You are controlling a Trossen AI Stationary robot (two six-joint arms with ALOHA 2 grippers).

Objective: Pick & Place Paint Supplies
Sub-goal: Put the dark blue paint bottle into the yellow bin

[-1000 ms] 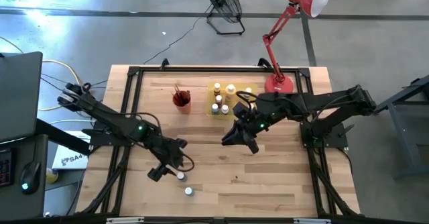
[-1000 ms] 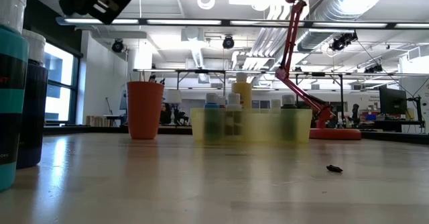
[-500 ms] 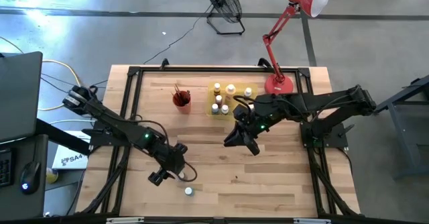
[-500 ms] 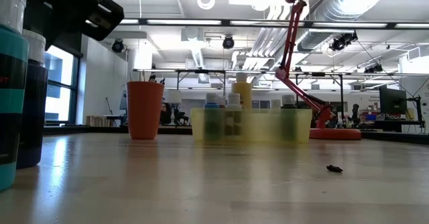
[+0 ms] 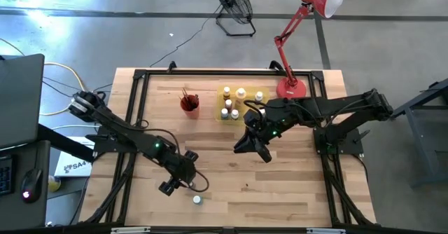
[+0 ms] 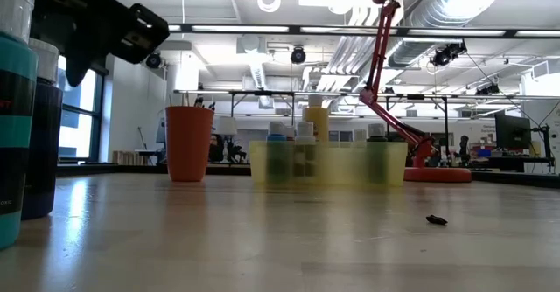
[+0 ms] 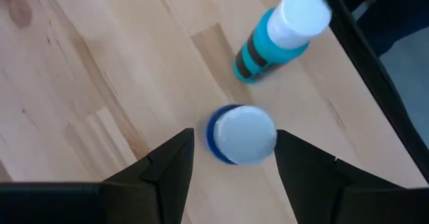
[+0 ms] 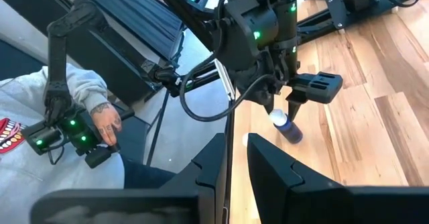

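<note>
Two tiny white-capped bottles stand upright near the table's near edge. The teal one point(image 7: 276, 37) point(image 5: 197, 200) point(image 6: 13, 117) stands free. The dark blue one point(image 7: 240, 134) point(image 6: 44, 126) point(image 8: 288, 127) sits between the fingers of my open left gripper point(image 7: 234, 150) point(image 5: 173, 186), which hangs over it from above and hides it in the high view. My right gripper point(image 5: 252, 147) point(image 8: 238, 163) is slightly open, holds nothing, and waits above mid-table. Several more bottles stand in the yellow tray point(image 5: 225, 114) point(image 6: 398, 165). Brushes stick out of the red cup point(image 5: 189, 103) point(image 6: 189, 143).
A red desk lamp's base point(image 5: 292, 87) point(image 6: 437, 173) sits at the far right corner, beside the tray. A small dark speck point(image 6: 436, 219) lies on the bare wood. Black frame rails point(image 5: 133, 122) run along the table's sides. A person point(image 8: 67, 117) sits beyond the near edge.
My left gripper has come down over the dark blue bottle, which showed beside it in the high view before and is now covered. In the low view it has tipped. Both bottles have stayed in place.
</note>
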